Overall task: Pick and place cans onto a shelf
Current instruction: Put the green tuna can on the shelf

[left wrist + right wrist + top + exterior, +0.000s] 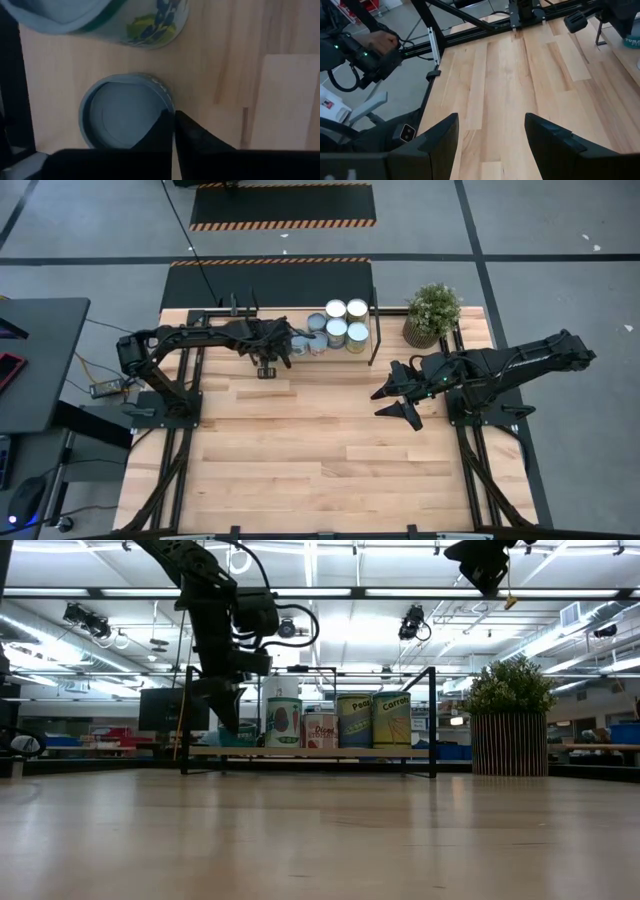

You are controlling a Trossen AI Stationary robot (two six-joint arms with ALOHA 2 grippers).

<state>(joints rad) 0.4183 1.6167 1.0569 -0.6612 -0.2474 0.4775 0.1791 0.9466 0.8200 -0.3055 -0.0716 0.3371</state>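
so my left gripper [174,131] is pinched completely together with nothing between the fingers, hanging right over the left end of the low light-wood shelf in its thin black metal frame [373,330]. Looking down past my fingertips there's a small silver can with a round pale blue-grey top [126,116] standing upright, directly under me and touching nothing of mine, tips just above its rim. It's wider than it is tall, so I'd guess any grab has to spread wide and come straight down around it. A second can with a green and blue label [145,22] sits just beyond it on the board

the rest of the silver cans [345,323] are bunched upright toward the right end of the shelf, a few rows of labelled tins seen from table height. My left arm is clearly the nearer one to all of them

my right gripper [490,135] is spread apart and empty, hovering above bare planks well to the right and nearer than the shelf

surface is a big pale wooden plank tabletop [320,470], a small green potted plant in a ribbed pot [432,313] at the far right corner, then a bright workshop hall with ceiling strip lights behind
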